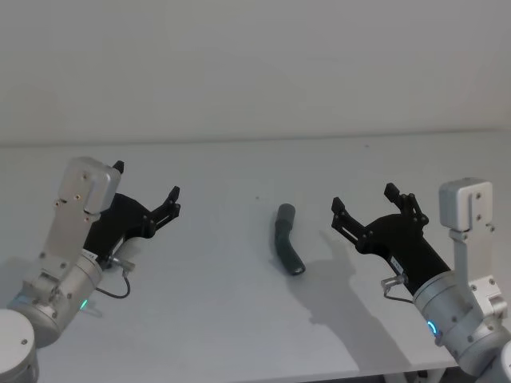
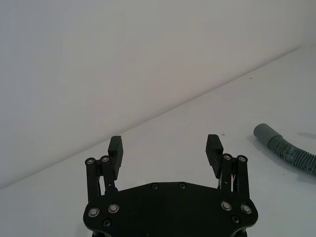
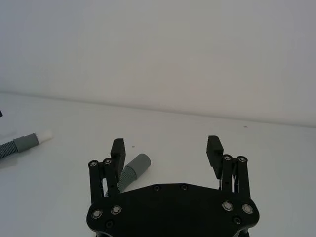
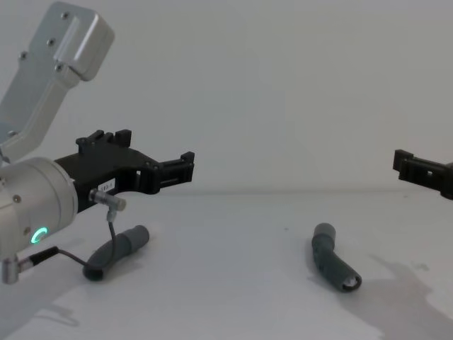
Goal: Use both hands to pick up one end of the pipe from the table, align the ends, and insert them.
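Table (image 1: pixel 223 319) bears the pipe (image 1: pixel 283 239); left hand (image 1: pixel 147 180), right hand (image 1: pixel 364 198) hover splayed.

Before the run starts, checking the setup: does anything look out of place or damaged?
Nothing stands out. The collar piece and the other pipe piece lie apart on the table, neither visibly damaged; left gripper and right gripper hover open.

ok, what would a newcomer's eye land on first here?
Two open black grippers hang above the white table: left gripper on the left, right gripper on the right. One bent grey pipe piece lies between them, nearer the right; the other piece lies by the left gripper.
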